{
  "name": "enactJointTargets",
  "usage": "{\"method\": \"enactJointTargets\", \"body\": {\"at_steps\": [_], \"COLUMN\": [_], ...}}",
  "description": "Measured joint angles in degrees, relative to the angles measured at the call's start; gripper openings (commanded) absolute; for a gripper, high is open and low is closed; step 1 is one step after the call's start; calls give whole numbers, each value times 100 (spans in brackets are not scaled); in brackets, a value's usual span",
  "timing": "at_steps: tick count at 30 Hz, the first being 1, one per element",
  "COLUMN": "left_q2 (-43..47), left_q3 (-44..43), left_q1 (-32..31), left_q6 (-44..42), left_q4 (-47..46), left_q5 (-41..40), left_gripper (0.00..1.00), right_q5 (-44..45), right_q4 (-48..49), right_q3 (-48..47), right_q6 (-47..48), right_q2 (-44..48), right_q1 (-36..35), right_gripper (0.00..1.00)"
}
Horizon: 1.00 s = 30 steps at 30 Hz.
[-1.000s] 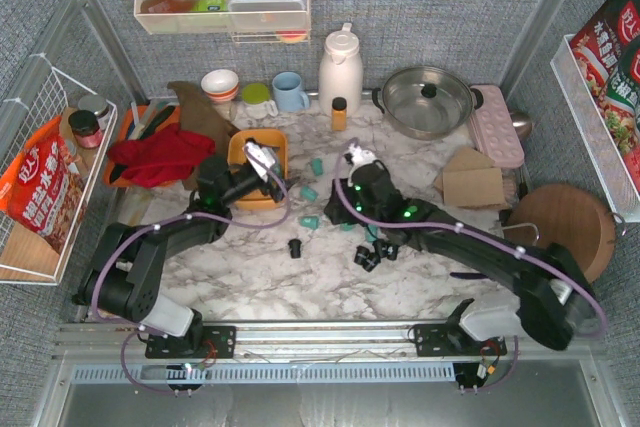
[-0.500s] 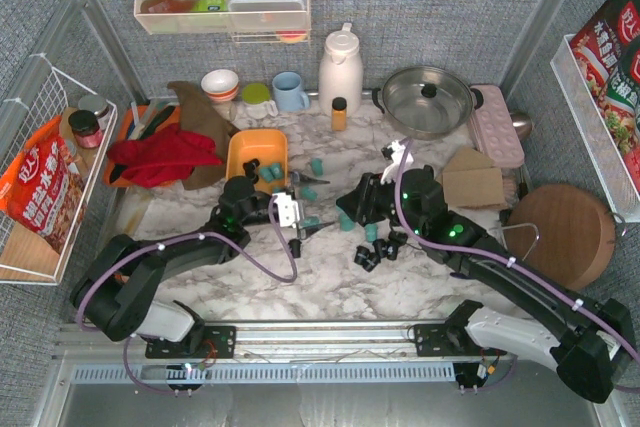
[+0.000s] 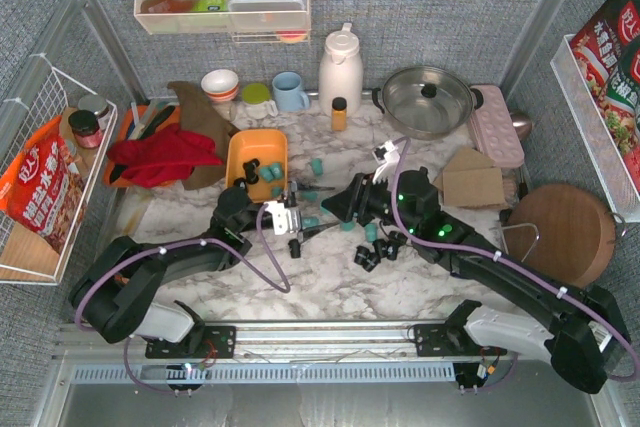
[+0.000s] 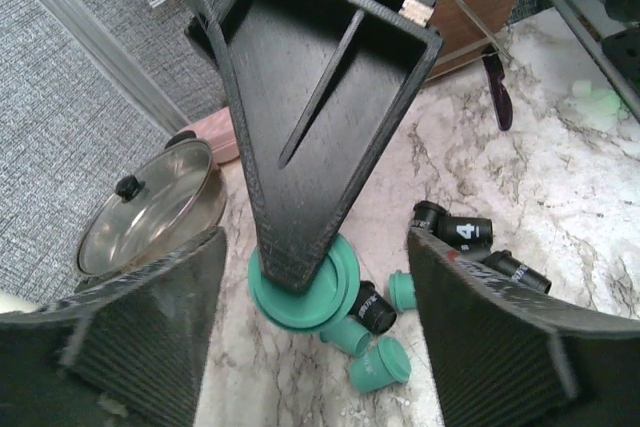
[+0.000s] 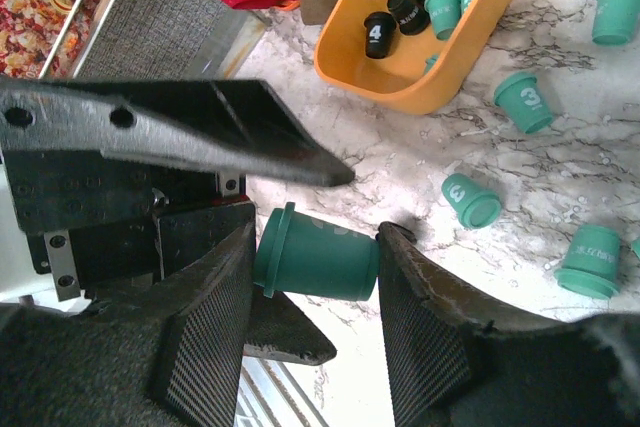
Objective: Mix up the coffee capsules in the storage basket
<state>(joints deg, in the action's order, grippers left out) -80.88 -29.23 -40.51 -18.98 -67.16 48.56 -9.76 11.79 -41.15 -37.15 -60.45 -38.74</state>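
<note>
The right gripper (image 5: 315,247) clamped a teal, cup-shaped plastic coffee capsule (image 5: 320,267) sideways between its fingers over the white marble tabletop (image 5: 420,177), while the left gripper (image 4: 315,247) gaped wide and empty around that fingertip. The shallow orange-yellow plastic storage basket (image 5: 395,87) lay near, holding black and teal pods (image 5: 405,12).

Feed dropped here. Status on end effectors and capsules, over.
Right end effector shut on teal capsule. Left end effector open, straddling it. Storage basket holds several; loose capsules outside.

Black capsule (image 5: 378,35) reads 4; teal capsule (image 5: 524,102) reads 3.
</note>
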Motion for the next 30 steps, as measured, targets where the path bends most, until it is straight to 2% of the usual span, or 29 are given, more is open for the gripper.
{"method": "enactJointTargets", "body": {"at_steps": [4,9,15,17,21,26,30], "left_q2": [0,0,0,4,37,48,-9], "left_q3": [0,-2,-46,-74,-129,-96,-136], "left_q1": [-22,-22,-24,-35,-22,20,378], "left_q6": [63,98,-15,-35,-118,-160,-140], "left_q4": [-50,-50,-17,66,341,511,549], "left_q5": [92,61,-59,-140,-420,-815,-1158], "left_gripper": [62,53,42,41,39,39,39], "right_q5": [-79,-131,-138,-120,-90,264,549], "right_q4": [131,205,175,131,7,-369,-737], "right_q3": [2,2,-7,-24,-76,-227,-363], "right_q6": [-48,-116,-127,-120,-96,98,295], "right_q2": [-76,-103,-66,-66,9,254,243], "right_q1": [-24,-35,-39,-39,-39,-50,-50], "right_gripper": [42,44,60,67,76,78,77]}}
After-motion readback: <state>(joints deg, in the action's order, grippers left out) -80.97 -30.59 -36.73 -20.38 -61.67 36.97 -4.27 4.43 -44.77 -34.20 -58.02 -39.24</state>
